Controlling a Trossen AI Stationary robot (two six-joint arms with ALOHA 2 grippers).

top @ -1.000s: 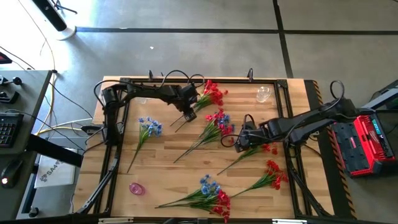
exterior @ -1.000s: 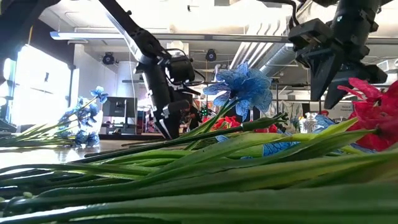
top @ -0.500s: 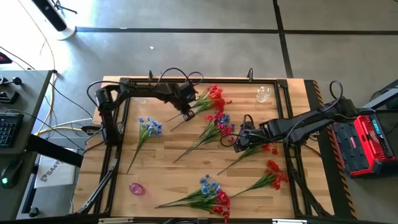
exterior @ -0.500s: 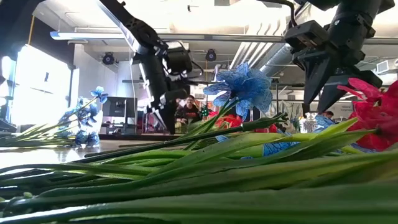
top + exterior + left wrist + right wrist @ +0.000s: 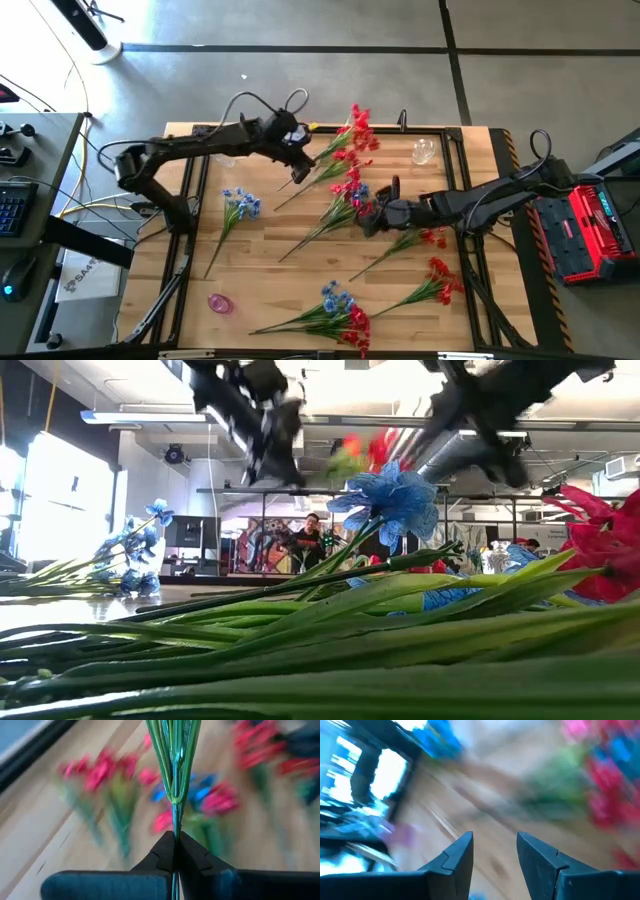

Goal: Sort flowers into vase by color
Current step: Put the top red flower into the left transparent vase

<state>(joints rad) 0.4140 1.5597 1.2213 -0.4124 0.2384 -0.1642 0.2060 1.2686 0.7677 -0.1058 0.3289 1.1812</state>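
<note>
Wooden table (image 5: 260,240) strewn with sprays. Left gripper (image 5: 175,851) pinches a red spray (image 5: 345,140) by its stem; lift it clear, blooms trailing, toward the vase (image 5: 424,151). Right gripper (image 5: 493,851) empty, jaws apart, near mid-table.

Grey concrete floor (image 5: 300,80), bright window (image 5: 45,500)

- A wooden table (image 5: 270,270) with a dark frame along its edges carries the flowers.
- A clear glass vase (image 5: 424,151) stands at the table's far right corner.
- A blue spray (image 5: 236,208) lies well left of the vase.
- Red sprays (image 5: 348,195) lie mid-table, nearer the vase.
- A red spray (image 5: 436,282) lies nearer the front than the vase.
- A mixed red and blue bunch (image 5: 338,314) lies at the front edge.
- A small pink thing (image 5: 219,302) lies at front left, farthest from the vase.
</note>
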